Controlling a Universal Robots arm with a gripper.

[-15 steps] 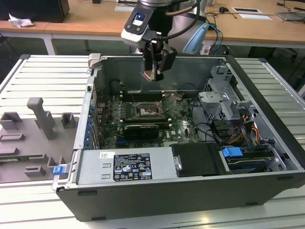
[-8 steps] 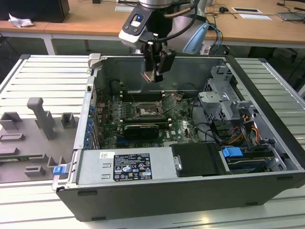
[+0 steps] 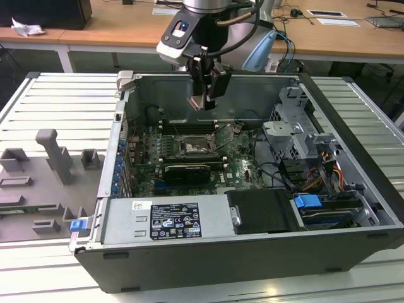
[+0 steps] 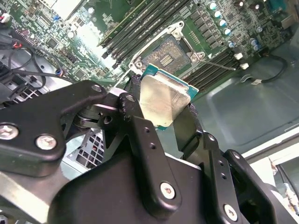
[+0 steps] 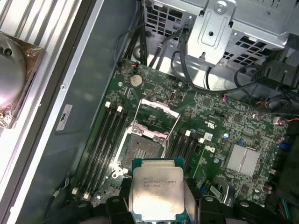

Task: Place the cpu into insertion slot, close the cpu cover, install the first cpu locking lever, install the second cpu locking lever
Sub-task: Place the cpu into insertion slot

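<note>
End effector: the end effector (image 3: 205, 101) hung over the open computer case (image 3: 252, 252), its black fingers (image 4: 133, 100) clamped on two opposite edges of the cpu (image 5: 156, 189).
Cpu: held in the air, pale metal top towards the first wrist view, clear of the board and above the socket area.
Insertion slot: the insertion slot (image 5: 142, 147) lay bare on the green motherboard (image 5: 219, 126), its dark contact field exposed and no chip in it.
Cpu cover: the cpu cover (image 5: 148, 130) stood swung up from the slot on its hinge edge, not closed.
Memory slots: long black memory slots (image 5: 100, 140) ran along both sides of the socket.
Case: it lay on its side on the slatted table (image 3: 57, 107).
</note>
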